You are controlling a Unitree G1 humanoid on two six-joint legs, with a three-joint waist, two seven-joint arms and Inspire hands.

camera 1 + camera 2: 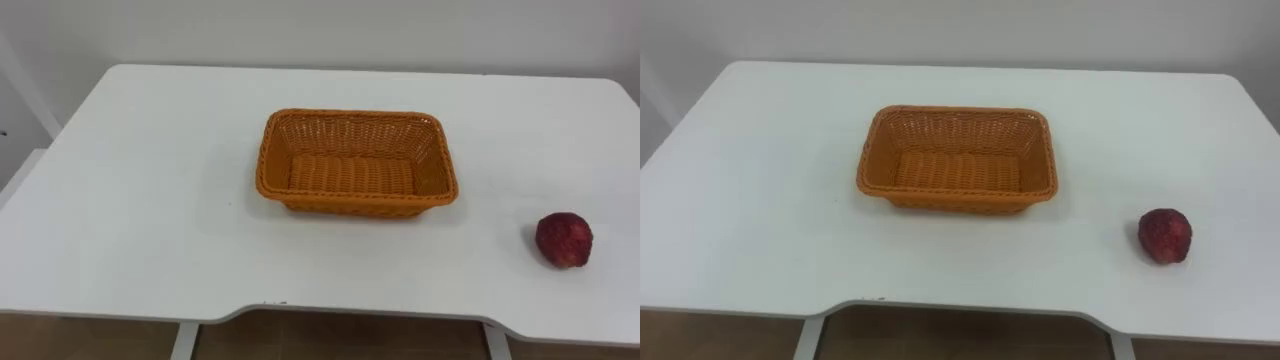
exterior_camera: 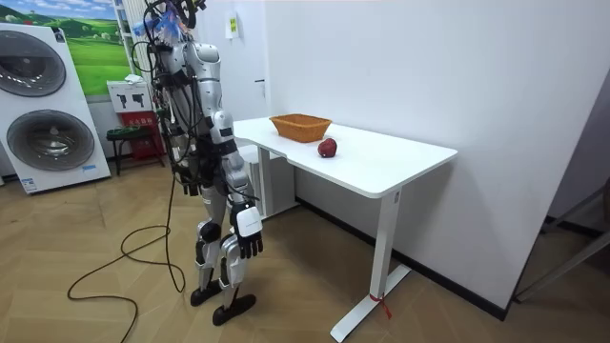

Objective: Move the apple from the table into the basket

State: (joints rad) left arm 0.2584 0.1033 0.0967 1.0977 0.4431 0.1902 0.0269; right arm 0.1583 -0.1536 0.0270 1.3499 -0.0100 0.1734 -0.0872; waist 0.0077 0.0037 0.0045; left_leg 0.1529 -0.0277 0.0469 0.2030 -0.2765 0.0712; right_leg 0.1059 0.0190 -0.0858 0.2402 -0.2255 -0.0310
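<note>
A dark red apple (image 1: 564,240) lies on the white table (image 1: 140,200) near its front right edge, also seen in the right eye view (image 1: 1165,236) and the room view (image 2: 327,148). An orange woven basket (image 1: 356,162) stands with nothing in it at the table's middle, to the left of the apple and a little farther back. In the room view I stand at the table's front, a step back from it. My right hand (image 2: 246,233) hangs low beside my leg with relaxed fingers, holding nothing and far from the apple.
A wall runs behind the table. Two washing machines (image 2: 43,114) and a small stand (image 2: 129,119) are behind me at the room view's left. Wooden floor lies around the table's legs.
</note>
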